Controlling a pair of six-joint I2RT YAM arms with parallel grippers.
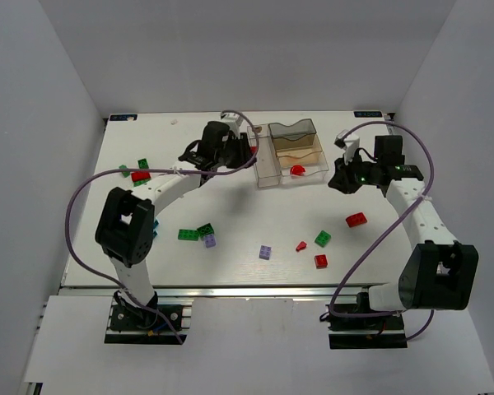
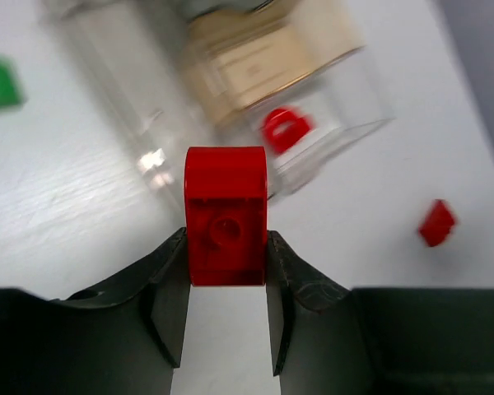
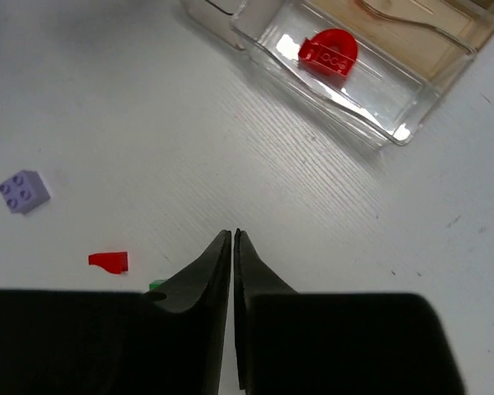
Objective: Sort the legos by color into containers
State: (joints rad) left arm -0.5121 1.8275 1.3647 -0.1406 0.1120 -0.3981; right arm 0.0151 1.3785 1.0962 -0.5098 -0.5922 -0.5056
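Overhead, the left gripper point(image 1: 233, 152) hangs just beside the left end of the containers point(image 1: 267, 169), a clear block of bins at the far middle of the white table point(image 1: 230, 276); from this height its jaws cannot be made out; the right gripper point(image 1: 343, 178) sits near the block's right end; a red arch piece point(image 1: 297, 170) lies in the near right compartment; loose legos lie scattered on the table nearer the arm bases, among them a loose red brick point(image 1: 356, 219), a green brick point(image 1: 323, 239), a small red wedge point(image 1: 301, 246) and a lilac brick point(image 1: 265, 252), with more green and red ones far to the left. Next, the left wrist view shows the left gripper point(image 2: 226, 251) clamped on a red block point(image 2: 226, 216), which stands upright between the two fingers, above the tabletop; beyond it the bins appear blurred, the arch piece inside one of them, and the loose red brick rests on the table to the right. Lastly, the right wrist view shows the right gripper point(image 3: 232, 240) with its fingers pressed together and nothing between them, above bare table; the arch piece lies flat in a clear compartment ahead; the lilac brick and the small red wedge sit to the left.
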